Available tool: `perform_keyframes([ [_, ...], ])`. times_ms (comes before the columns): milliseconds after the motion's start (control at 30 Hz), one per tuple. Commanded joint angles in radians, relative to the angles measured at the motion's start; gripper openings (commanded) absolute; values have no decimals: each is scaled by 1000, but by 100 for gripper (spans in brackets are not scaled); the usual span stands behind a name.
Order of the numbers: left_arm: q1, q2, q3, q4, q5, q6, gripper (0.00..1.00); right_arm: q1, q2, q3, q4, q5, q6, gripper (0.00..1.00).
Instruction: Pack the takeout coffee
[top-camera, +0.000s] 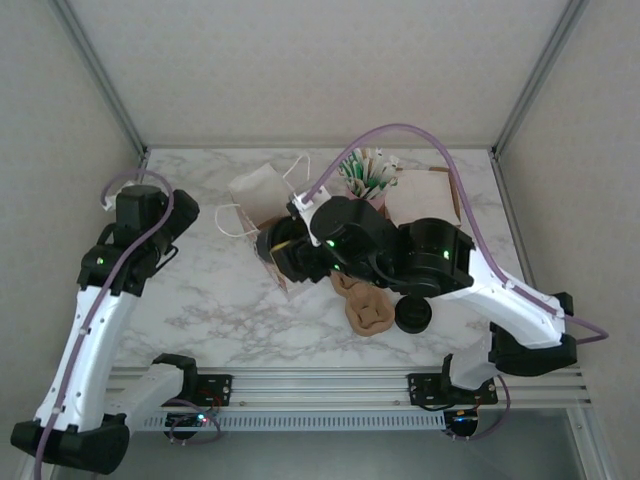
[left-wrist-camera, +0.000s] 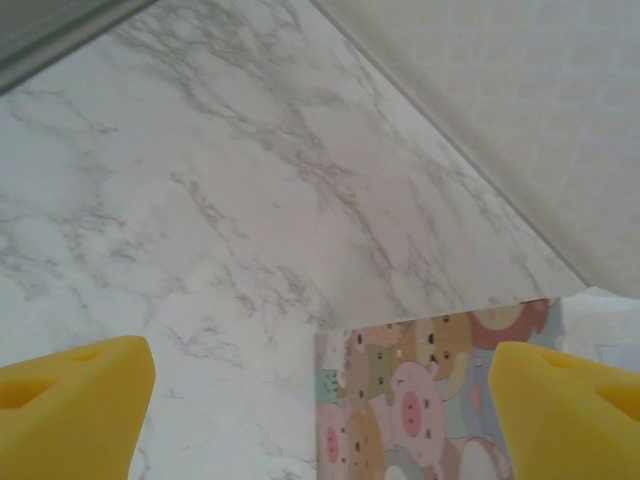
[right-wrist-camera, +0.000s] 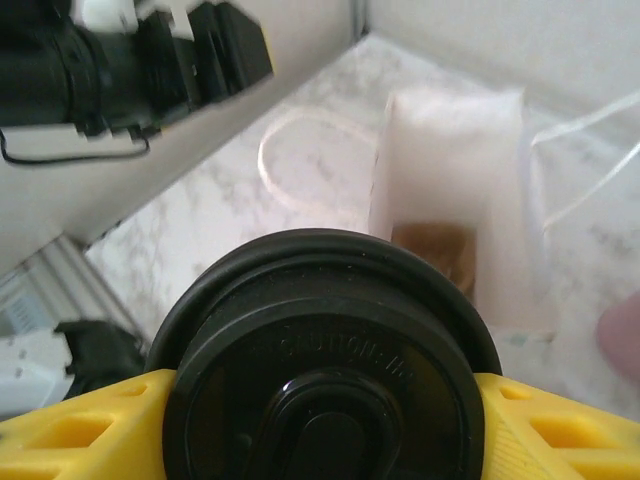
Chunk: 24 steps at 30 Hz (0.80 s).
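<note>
Your right end effector is clamped on the takeout coffee; its yellow fingers press the black lid from the left and right at the bottom of the right wrist view. The lid's flat face is turned straight at that camera, so the cup's long axis runs away from the lens toward the upper part of the frame; the cream body is hidden entirely behind the lid, and the lid's lower edge is cut off by the frame. The cup is held in the air above the marble surface.

Beyond the lid, upper right of centre, a white paper bag shows its open mouth with a brown base inside; it is soft and out of focus, and its loop handles blur into the marble.

In the top view the coffee sits left of centre, mostly covered by the right arm's black wrist; the bag stands beneath it, and whether they touch is unclear.

Your left end effector stands wide apart with nothing between its fingers; only the two yellow tips show at the lower corners of the left wrist view; between them lies the paper bag's cartoon-animal printed side, cut off at the bottom edge.
</note>
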<state>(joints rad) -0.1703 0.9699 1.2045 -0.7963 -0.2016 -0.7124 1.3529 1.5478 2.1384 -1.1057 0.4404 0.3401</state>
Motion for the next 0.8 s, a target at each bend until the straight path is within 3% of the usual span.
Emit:
perform_keyframes([
  [0, 29, 40, 34, 39, 95, 45, 87, -10, 106, 120, -12, 161, -113, 64],
  [167, 85, 139, 42, 75, 207, 71, 87, -85, 279, 307, -53, 189, -192, 64],
  [300, 106, 207, 35, 130, 205, 90, 87, -147, 412, 442, -105, 150, -208, 64],
  [767, 125, 471, 149, 218, 248, 197, 87, -284, 584, 454, -121, -74, -184, 64],
])
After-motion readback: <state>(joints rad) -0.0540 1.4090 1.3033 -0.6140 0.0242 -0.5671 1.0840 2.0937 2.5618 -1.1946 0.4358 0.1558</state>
